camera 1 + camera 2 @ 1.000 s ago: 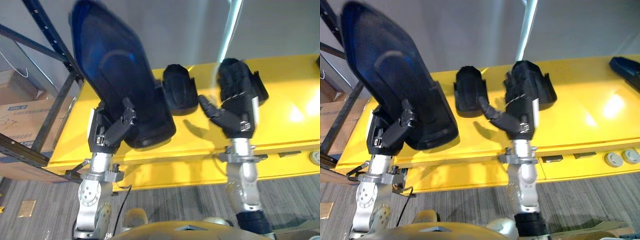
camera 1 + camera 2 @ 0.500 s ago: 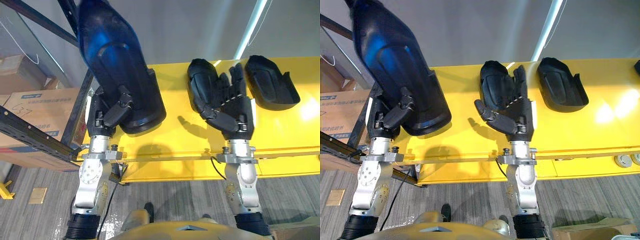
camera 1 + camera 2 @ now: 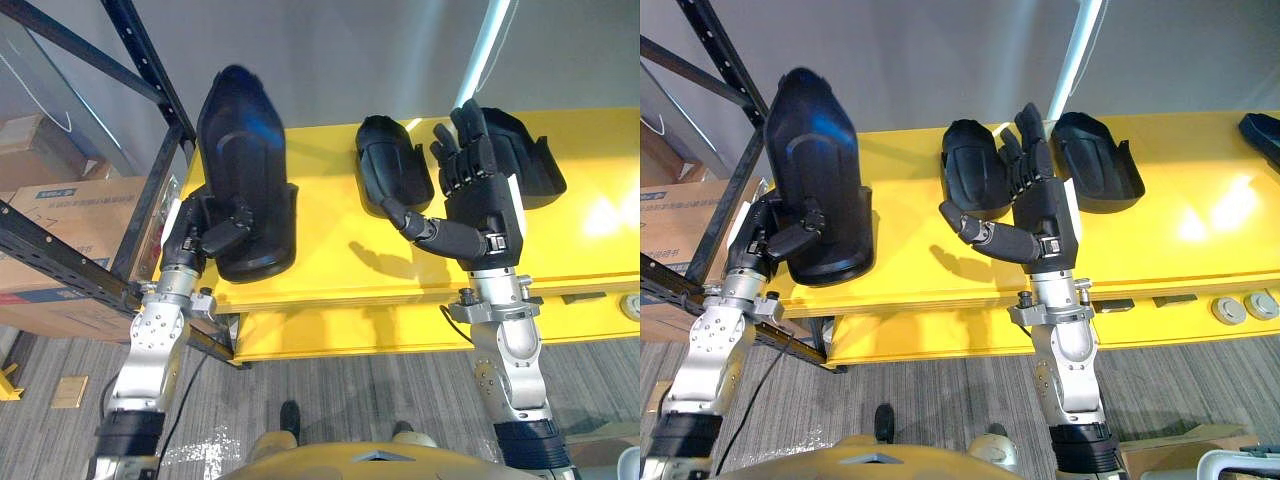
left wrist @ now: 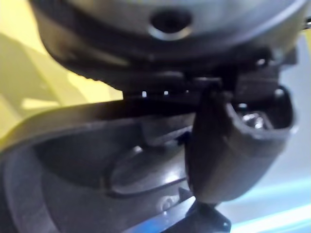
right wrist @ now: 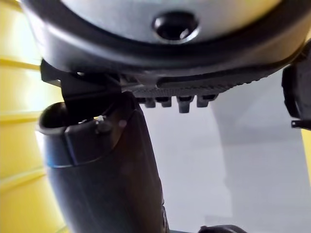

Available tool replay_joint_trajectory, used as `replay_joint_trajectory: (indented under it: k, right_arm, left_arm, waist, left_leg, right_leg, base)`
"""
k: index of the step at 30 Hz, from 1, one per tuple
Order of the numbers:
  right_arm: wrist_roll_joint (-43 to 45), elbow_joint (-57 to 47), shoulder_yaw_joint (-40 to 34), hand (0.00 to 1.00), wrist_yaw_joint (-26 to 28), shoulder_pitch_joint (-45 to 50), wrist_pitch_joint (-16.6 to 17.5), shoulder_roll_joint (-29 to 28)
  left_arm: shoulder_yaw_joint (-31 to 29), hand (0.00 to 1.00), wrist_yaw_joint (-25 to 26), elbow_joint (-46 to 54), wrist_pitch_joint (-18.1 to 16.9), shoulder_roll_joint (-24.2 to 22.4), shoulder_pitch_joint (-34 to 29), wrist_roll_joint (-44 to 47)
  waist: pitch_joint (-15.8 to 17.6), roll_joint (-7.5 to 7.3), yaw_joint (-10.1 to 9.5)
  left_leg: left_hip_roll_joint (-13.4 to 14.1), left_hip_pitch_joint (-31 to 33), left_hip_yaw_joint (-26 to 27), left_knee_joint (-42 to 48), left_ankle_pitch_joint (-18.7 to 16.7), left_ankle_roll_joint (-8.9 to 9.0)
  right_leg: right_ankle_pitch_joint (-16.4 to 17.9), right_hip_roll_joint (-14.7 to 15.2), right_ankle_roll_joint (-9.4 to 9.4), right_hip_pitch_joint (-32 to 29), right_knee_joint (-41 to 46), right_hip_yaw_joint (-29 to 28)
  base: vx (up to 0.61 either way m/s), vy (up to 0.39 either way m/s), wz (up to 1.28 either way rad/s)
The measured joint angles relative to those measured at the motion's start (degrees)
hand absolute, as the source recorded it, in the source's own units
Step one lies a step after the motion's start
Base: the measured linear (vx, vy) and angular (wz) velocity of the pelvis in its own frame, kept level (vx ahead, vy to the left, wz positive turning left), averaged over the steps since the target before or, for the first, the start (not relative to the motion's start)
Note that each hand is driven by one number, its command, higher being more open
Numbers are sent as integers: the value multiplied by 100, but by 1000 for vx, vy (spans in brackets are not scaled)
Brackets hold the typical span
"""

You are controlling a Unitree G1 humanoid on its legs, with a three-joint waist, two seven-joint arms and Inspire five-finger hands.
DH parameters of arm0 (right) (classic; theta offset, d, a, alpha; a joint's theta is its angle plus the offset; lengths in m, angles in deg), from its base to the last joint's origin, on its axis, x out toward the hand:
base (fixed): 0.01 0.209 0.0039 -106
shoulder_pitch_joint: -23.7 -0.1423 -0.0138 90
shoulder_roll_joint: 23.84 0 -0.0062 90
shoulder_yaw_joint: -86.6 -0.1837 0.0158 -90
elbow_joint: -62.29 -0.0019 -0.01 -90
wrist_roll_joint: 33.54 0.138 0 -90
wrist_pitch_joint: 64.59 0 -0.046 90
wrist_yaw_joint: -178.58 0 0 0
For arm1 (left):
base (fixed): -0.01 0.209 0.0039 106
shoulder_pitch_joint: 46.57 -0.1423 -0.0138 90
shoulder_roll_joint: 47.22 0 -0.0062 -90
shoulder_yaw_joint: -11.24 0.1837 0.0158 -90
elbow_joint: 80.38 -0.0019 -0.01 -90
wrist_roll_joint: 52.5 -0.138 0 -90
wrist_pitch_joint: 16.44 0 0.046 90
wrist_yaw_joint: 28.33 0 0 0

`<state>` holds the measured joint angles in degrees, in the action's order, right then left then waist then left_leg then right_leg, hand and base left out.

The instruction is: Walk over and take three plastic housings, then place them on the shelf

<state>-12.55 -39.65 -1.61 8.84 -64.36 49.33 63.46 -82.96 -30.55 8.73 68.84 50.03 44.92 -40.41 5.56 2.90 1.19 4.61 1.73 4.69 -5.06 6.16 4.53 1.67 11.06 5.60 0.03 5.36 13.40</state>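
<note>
With my left hand (image 3: 200, 232) clamped on the tall black plastic housing (image 3: 240, 140), my right hand (image 3: 485, 200) hovers, fingers straight and spread, with one small black plastic housing (image 3: 392, 178) just beside its thumb and another small black housing (image 3: 545, 172) at its outer edge, both lying lengthwise along the fingers.

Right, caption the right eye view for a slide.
Left hand grips a black housing at the yellow table; open right hand hovers between the middle housing and the right housing.
</note>
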Motion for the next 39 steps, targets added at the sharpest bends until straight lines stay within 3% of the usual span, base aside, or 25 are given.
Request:
replay_joint_trajectory:
  k: [12, 22, 23, 39]
  right_arm:
    - [204, 60, 122, 100, 449, -107, -388, 624]
    - [242, 37, 362, 100, 580, -675, -627, 730]
    - [242, 37, 373, 100, 562, -691, -643, 729]
    - [235, 8, 506, 100, 558, -744, -776, 706]
  left_arm:
    - [142, 0, -563, -3001, 17, 836, 1960, 1282]
    - [377, 0, -741, -3653, 198, 867, 2894, 1334]
    - [400, 100, -740, -3733, 257, 867, 2975, 1438]
    - [577, 100, -405, -3902, 280, 866, 3251, 1426]
  waist:
    - [216, 201, 213]
    - [697, 319, 342]
    - [737, 330, 355]
    - [1012, 342, 419]
  left_leg:
    - [-5, 88, 307, -4, 109, -13]
    - [-25, 183, 358, -3, 170, -11]
    - [-33, 183, 358, -3, 181, -1]
    - [-102, 87, 403, 10, 210, -37]
  right_leg:
    - [-6, 54, 71, -486, 403, -417]
    - [86, 140, 150, -807, 805, -531]
    - [103, 151, 152, -824, 842, -532]
    - [189, 200, 188, -863, 1024, -592]
  base:
    - [-59, 14, -13]
    - [-32, 4, -2]
    - [0, 0, 0]
    - [2, -1, -1]
